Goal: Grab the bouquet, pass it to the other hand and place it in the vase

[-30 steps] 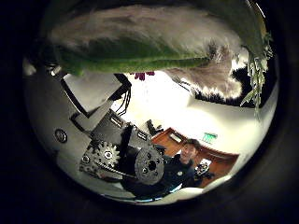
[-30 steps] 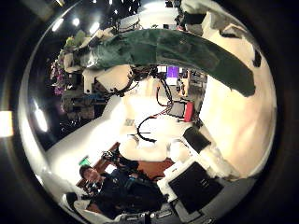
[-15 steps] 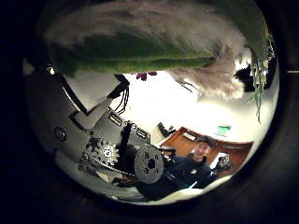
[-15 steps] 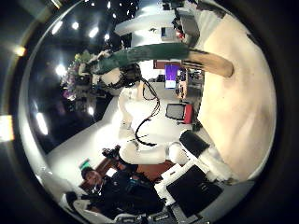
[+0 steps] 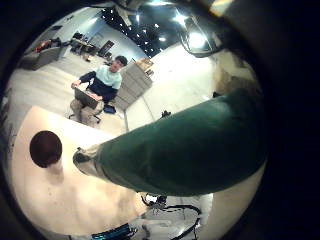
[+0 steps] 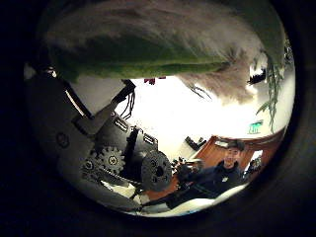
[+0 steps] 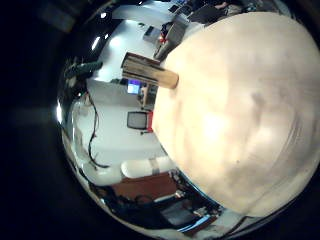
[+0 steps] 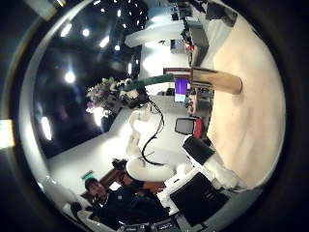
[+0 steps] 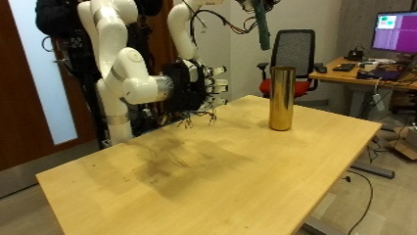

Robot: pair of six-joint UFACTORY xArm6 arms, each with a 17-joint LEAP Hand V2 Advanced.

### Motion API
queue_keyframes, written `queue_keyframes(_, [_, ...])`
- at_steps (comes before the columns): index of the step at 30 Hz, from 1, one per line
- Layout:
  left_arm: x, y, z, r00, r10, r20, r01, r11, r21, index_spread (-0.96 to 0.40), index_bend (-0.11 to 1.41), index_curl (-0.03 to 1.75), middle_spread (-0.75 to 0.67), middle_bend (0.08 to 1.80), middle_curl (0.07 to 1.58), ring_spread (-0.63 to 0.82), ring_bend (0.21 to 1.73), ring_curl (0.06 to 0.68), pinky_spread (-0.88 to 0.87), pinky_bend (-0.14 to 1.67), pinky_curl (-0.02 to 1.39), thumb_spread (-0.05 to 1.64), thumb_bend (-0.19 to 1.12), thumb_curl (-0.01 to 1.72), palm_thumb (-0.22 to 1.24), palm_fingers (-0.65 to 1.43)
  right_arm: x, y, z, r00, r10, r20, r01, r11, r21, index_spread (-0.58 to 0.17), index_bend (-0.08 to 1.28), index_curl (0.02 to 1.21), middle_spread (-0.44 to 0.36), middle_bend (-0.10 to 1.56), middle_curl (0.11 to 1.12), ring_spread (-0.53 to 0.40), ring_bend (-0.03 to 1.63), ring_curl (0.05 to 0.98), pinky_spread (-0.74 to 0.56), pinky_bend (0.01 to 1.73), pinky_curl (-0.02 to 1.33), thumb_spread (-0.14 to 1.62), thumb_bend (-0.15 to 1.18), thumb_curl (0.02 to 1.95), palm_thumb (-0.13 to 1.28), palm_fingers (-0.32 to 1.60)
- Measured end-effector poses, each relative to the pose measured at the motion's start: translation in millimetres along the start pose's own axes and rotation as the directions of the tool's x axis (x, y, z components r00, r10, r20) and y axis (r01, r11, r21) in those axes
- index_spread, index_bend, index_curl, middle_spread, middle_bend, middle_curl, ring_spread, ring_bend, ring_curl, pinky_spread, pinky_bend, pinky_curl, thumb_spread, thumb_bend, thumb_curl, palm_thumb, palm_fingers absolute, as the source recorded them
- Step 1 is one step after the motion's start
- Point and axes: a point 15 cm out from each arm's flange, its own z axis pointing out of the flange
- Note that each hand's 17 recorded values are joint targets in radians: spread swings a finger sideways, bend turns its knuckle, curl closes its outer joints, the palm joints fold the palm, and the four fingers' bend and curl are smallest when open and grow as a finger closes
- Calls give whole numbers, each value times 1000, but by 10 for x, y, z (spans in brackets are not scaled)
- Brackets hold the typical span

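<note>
In the outside view my left hand (image 9: 255, 6) is at the top edge, shut on the bouquet (image 9: 263, 29), whose green wrapped stem hangs down a little above and behind the tall gold vase (image 9: 280, 98) on the wooden table (image 9: 221, 176). The left little finger side palm view shows the stem (image 5: 180, 150) close, its end near the vase's dark mouth (image 5: 45, 148). The left thumb side palm view shows the bouquet's plumes and leaves and my hand's gears. My right hand (image 9: 196, 90) is open and empty, low over the table, away from the vase. It sees the vase (image 8: 208, 79) and the bouquet (image 8: 121, 90).
A black office chair (image 9: 298, 49) and a desk with a monitor (image 9: 395, 29) stand behind the table. The right little finger side palm view shows the tabletop (image 7: 240, 110) and the vase (image 7: 150, 70).
In the right thumb side palm view the bouquet has shrunk from close and large to far and small: my right hand has drawn away from it. My left hand still holds it.
</note>
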Motion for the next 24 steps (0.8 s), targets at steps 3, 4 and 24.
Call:
queue_keyframes(3, [-63, -42, -104, 1000, -1, 15, 0, 1000, 21, -736, 468, 1329, -520, 1117, 1006, -396, 1496, 579, -563, 1149, 934, 317, -24, 884, 1081, 1047, 33, -11, 8, 1000, 6, 1, -6, 1000, -1, -353, 148, 221, 75, 172, 266, 172, 300, 238, 283, 343, 347, 955, -27, 446, 762, -49])
queue_keyframes(4, [-85, -40, -124, 1000, 0, 19, 0, 1000, 23, -736, 462, 1334, -520, 1115, 1006, -397, 1497, 581, -565, 1145, 937, 317, -24, 885, 1080, 1050, 40, -5, 16, 1000, 9, 2, -9, 1000, -3, -351, 148, 222, 75, 172, 265, 172, 298, 240, 283, 344, 346, 955, -27, 445, 762, -49])
queue_keyframes(24, [-768, 47, -204, 997, -74, 35, 73, 997, 26, -734, 415, 1391, -529, 1096, 1015, -402, 1479, 592, -596, 1099, 982, 312, -23, 907, 1081, 1065, 119, -5, 116, 1000, 24, 16, -24, 1000, -13, -324, 161, 254, 75, 178, 265, 173, 269, 254, 298, 319, 328, 962, -26, 448, 778, -24])
